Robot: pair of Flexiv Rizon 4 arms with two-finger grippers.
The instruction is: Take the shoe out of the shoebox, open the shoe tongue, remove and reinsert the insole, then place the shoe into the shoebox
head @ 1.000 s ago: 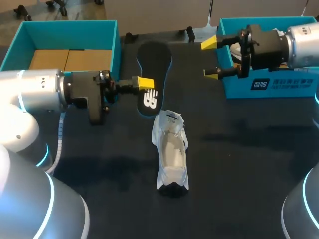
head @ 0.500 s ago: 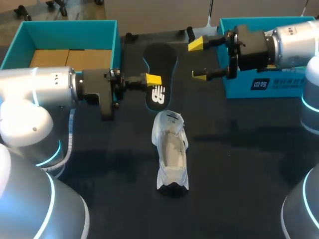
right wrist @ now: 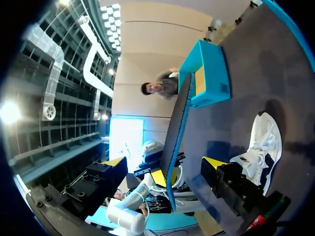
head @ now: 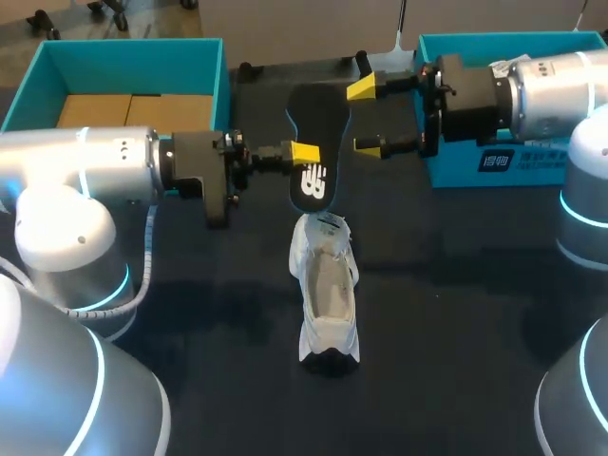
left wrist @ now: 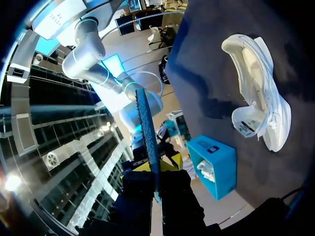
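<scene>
A black insole (head: pixel 318 123) with a blue rim is held flat above the table, my left gripper (head: pixel 304 152) shut on its heel half. In the left wrist view the insole (left wrist: pixel 146 128) rises edge-on out of that gripper (left wrist: pixel 157 167). My right gripper (head: pixel 366 117) is open, its yellow tips on either side of the insole's front half. The right wrist view shows the insole (right wrist: pixel 174 142) between the spread fingers of that gripper (right wrist: pixel 165 164), touching neither. The white shoe (head: pixel 328 290) lies on the dark table below, tongue pulled open; it also shows as the shoe (left wrist: pixel 261 93) and the shoe (right wrist: pixel 261 142).
A teal shoebox (head: pixel 133 52) with a cardboard floor stands at the back left, seen too as the box (right wrist: pixel 206 73). A second teal box (head: pixel 456 171) stands at the back right under my right arm, holding something white (left wrist: pixel 206 169).
My left arm has carried the insole to the right, toward the middle. My right arm has moved left until its open fingers straddle the insole. The shoe has not moved.
</scene>
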